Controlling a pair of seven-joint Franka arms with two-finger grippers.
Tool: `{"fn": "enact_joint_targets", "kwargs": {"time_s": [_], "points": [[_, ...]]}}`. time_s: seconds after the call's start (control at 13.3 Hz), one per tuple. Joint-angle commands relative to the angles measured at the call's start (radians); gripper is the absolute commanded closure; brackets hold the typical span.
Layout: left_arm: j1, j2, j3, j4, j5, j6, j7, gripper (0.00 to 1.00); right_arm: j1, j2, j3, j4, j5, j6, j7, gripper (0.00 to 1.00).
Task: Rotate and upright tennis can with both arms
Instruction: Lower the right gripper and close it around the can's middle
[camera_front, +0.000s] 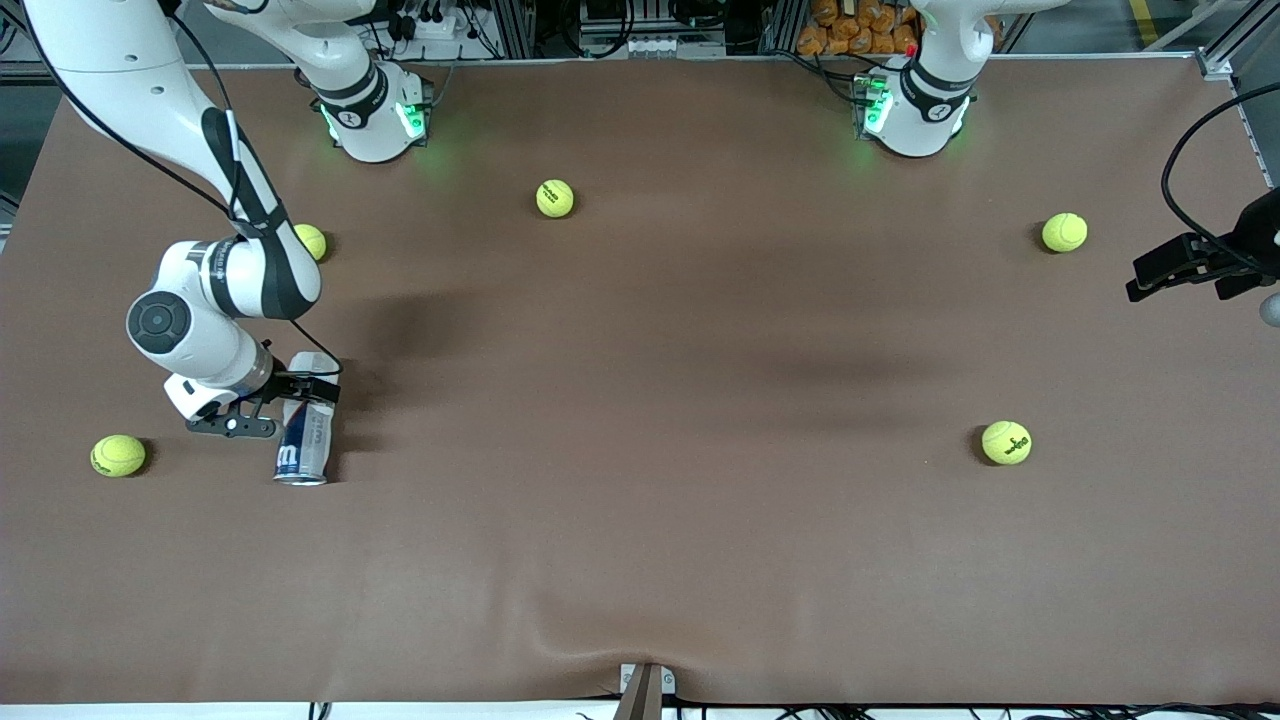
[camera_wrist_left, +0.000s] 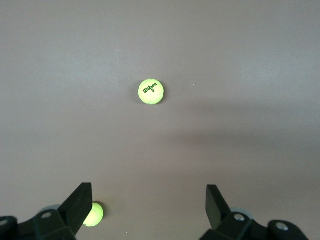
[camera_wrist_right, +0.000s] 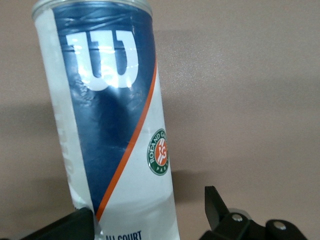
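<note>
The tennis can (camera_front: 303, 440) lies on its side on the brown table near the right arm's end, its silvery rim toward the front camera. In the right wrist view the can (camera_wrist_right: 110, 125) shows its dark-blue and white label with a white "W". My right gripper (camera_front: 306, 388) is open around the can's end farther from the front camera. In the right wrist view (camera_wrist_right: 148, 212), one finger touches the can and the other stands apart from it. My left gripper (camera_front: 1140, 277) is open and empty (camera_wrist_left: 149, 200), held high over the left arm's end of the table.
Several yellow-green tennis balls lie scattered: one (camera_front: 118, 455) beside the can toward the table's end, one (camera_front: 310, 241) under the right arm, others (camera_front: 555, 198), (camera_front: 1064, 232), (camera_front: 1006, 442). The left wrist view shows two balls (camera_wrist_left: 151, 91), (camera_wrist_left: 93, 214). The table's front edge (camera_front: 640, 695) has a clamp.
</note>
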Motion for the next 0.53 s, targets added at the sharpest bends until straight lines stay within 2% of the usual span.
{"fn": "enact_joint_targets", "kwargs": {"time_s": [0.0, 0.45], "points": [[0.011, 0.004, -0.006, 0.012, -0.018, -0.015, 0.01, 0.0, -0.005, 0.012, 0.01, 0.013, 0.027, 0.005, 0.018, 0.0], [0.011, 0.01, -0.006, 0.012, -0.02, -0.015, 0.011, 0.0, -0.008, 0.014, 0.02, 0.017, 0.038, 0.006, 0.018, 0.0]]}}
